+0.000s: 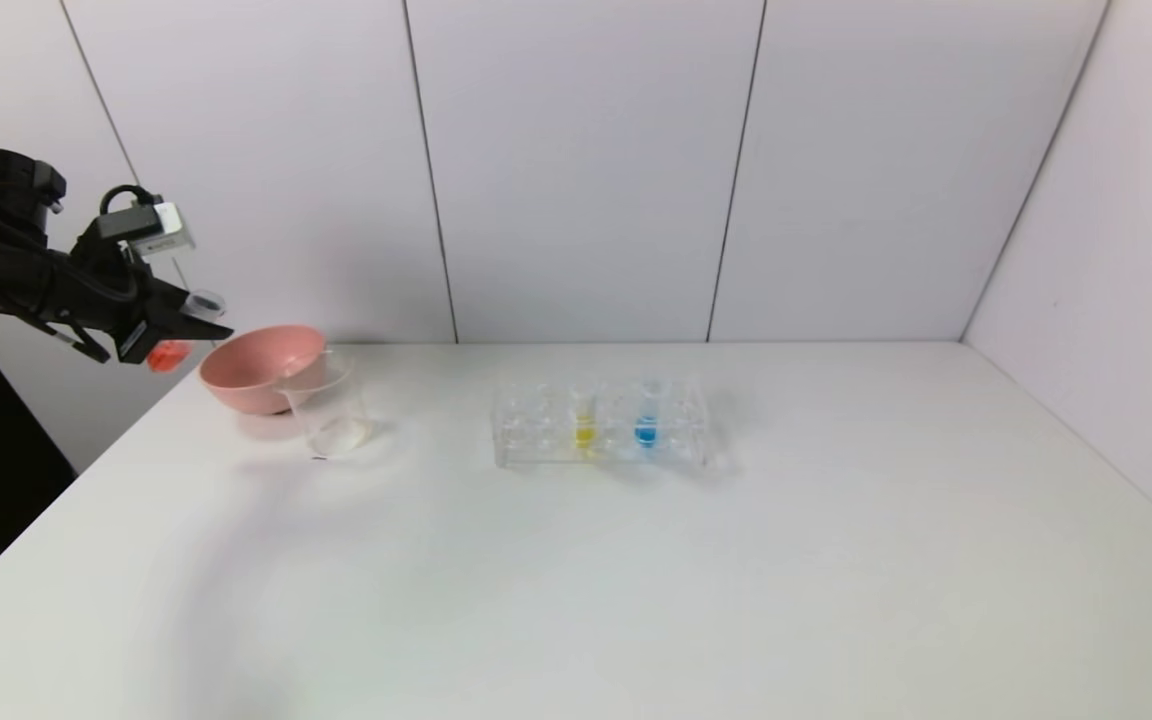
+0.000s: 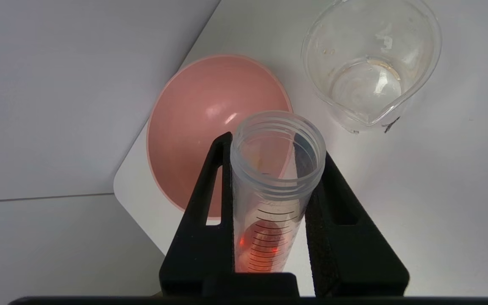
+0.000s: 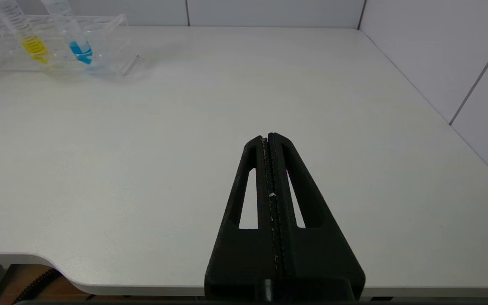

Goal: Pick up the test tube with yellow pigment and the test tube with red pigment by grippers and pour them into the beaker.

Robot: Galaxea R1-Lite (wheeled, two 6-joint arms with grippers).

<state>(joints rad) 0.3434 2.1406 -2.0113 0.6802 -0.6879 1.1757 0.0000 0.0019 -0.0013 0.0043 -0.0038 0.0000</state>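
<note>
Pinching the test tube with red pigment (image 2: 275, 199), the left gripper (image 1: 171, 325) is held beside the pink bowl (image 1: 261, 365); the right gripper (image 3: 268, 137) is pressed together.

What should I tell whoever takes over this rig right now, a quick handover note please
Left gripper: shut on the test tube with red pigment, held in the air off the table's left edge, beside the pink bowl. Red liquid sits in the tube's bottom, not yet poured.
Right gripper: shut, empty, parked low over the near edge of the table.
Beaker: on the table in front of the bowl, no colour in it.
Test tube with yellow pigment: in the rack, next to the blue tube.
Done: red tube picked up.
Left: pour red into the beaker, then fetch and pour yellow.
</note>
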